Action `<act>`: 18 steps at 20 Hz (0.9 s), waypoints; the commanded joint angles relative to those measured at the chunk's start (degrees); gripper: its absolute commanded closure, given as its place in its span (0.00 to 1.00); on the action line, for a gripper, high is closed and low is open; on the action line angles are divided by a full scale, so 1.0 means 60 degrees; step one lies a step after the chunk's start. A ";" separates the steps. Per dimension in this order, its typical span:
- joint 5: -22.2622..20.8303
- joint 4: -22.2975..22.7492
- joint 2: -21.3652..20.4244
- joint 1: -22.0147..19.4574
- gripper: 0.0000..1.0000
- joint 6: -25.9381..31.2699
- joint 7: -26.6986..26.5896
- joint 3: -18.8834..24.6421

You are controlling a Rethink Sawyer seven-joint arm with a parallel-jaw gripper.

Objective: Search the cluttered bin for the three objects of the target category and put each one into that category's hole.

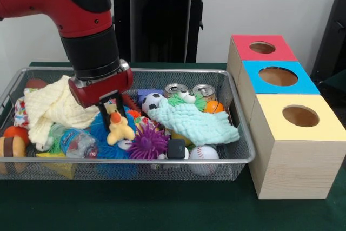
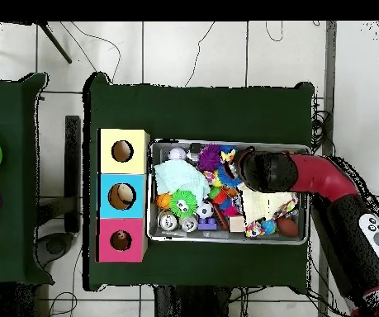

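The silver wire-mesh bin (image 1: 130, 160) is full of toys and also shows in the overhead view (image 2: 225, 241). My gripper (image 1: 112, 111) reaches down into its left-middle part. Its black fingers (image 1: 104, 113) are closed on the head of a yellow plush duck (image 1: 120, 129) with an orange beak, which hangs just above a blue spiky ball (image 1: 102, 134). In the overhead view the arm (image 2: 267, 170) hides the fingers but not all of the duck. The red-faced box's hole (image 1: 262, 47) is at the far right, apart from the bin; it also shows in the overhead view (image 2: 121, 240). I see no striped tiger.
A cream knitted cloth (image 1: 51, 109) lies left of the gripper and a mint cloth (image 1: 194, 124) right of it. A purple spiky ball (image 1: 147, 143), a soccer ball (image 1: 153, 101), a baseball (image 1: 204, 153), two cans (image 1: 175, 90) and a water bottle (image 1: 73, 142) crowd the bin. The blue-faced (image 1: 278, 76) and yellow-faced (image 1: 300, 116) holes are nearer than the red.
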 commanded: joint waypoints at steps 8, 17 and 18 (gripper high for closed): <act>0.0886 0.0096 -0.0663 0.0658 1.00 0.1521 0.0239 -0.0121; 0.1360 0.0241 -0.1153 0.0922 1.00 0.1986 0.0611 -0.0267; 0.1393 0.0309 -0.1212 0.0914 1.00 0.1974 0.0635 -0.0276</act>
